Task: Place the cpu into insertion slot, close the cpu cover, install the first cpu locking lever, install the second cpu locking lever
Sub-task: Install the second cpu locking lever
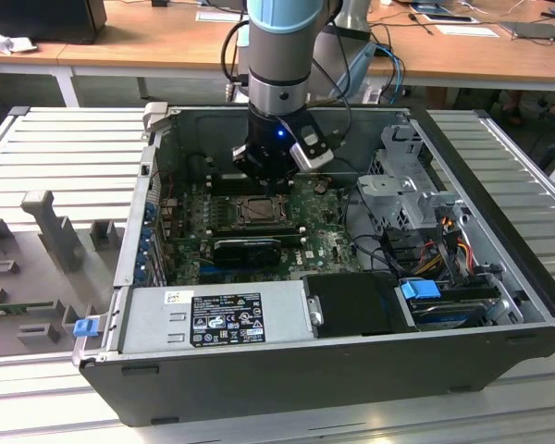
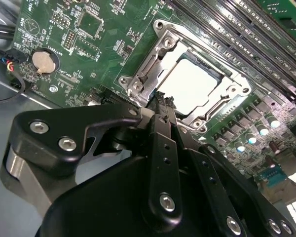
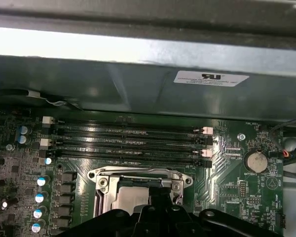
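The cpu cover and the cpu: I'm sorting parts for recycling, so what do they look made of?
The cpu cover looks like bare stamped metal: silvery, with bright glints on its edges. The cpu shows a pale, matte, flat face, probably a metal lid, though glare leaves that open.

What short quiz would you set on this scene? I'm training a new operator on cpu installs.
1. True or false: the cpu shows through the window of the cover.
2. The gripper is nearest to: A) the cover, B) the coin battery, C) the power supply.
3. Fill in: the arm reaches down into an open computer ____.

Key: 1 true; 2 A; 3 case.
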Action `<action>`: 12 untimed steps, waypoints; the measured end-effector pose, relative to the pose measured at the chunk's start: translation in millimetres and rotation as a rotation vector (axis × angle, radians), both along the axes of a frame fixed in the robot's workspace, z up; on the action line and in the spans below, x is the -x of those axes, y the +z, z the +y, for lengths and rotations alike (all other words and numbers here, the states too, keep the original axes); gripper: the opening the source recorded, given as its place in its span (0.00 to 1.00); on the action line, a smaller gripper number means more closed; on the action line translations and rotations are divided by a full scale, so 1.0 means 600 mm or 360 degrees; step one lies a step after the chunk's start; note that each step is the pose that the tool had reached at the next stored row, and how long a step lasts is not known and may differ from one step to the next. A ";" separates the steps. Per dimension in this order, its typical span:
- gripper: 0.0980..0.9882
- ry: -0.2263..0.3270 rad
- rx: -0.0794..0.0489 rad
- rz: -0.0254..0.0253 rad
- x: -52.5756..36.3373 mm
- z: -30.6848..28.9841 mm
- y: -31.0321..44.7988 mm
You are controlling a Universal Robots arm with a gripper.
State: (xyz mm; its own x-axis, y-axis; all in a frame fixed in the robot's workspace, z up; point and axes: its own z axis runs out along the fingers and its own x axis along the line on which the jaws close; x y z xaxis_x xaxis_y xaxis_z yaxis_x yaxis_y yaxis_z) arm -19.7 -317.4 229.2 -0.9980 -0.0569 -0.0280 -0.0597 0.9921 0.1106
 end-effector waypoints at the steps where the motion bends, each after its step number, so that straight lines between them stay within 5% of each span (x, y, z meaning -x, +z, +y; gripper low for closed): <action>1: 0.01 0.0000 0.0000 0.00000 0.000 0.0000 0.003; 8: 0.01 0.0000 -0.0001 0.00001 0.000 -0.0017 0.011; 12: 0.01 0.0000 -0.0008 0.00001 0.000 -0.0117 0.011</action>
State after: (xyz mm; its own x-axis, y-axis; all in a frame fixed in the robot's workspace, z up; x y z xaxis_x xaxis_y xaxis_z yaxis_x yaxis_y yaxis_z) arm -19.7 -324.4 235.9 -0.9980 -0.0568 -0.0283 -0.0597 0.9915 0.1158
